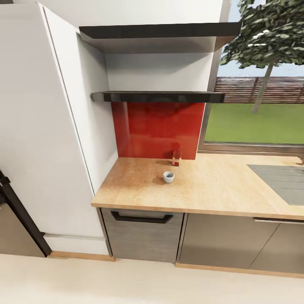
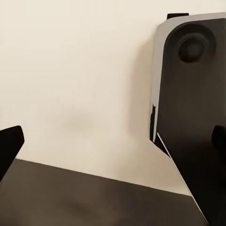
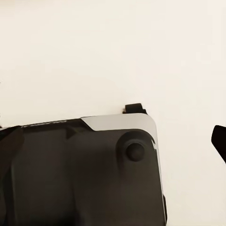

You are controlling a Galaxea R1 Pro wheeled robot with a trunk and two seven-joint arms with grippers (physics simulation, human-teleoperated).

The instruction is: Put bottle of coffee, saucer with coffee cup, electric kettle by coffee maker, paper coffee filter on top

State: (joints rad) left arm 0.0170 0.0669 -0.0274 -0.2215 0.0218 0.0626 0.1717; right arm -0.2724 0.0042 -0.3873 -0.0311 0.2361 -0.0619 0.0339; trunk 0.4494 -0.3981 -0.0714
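On the wooden countertop [image 1: 219, 185] a small white coffee cup [image 1: 168, 177] stands upright. Just behind it, against the red backsplash [image 1: 158, 128], is a small reddish-brown bottle of coffee [image 1: 176, 158]. The left gripper [image 2: 113, 141] is open, with its dark fingertips [image 2: 9, 143] at the picture's two sides, and it hangs over pale floor beside the robot's dark base [image 2: 193, 117]. My right gripper [image 3: 113, 141] is open too, with one fingertip [image 3: 219, 139] over the floor and the base [image 3: 84, 174] below it. Both grippers are empty.
Two dark shelves [image 1: 158, 96] hang above the backsplash. A tall white cabinet [image 1: 42, 126] stands at the left. A sink [image 1: 283, 179] is set into the counter at the right under a window. A grey drawer with a black handle [image 1: 141, 218] sits below the counter.
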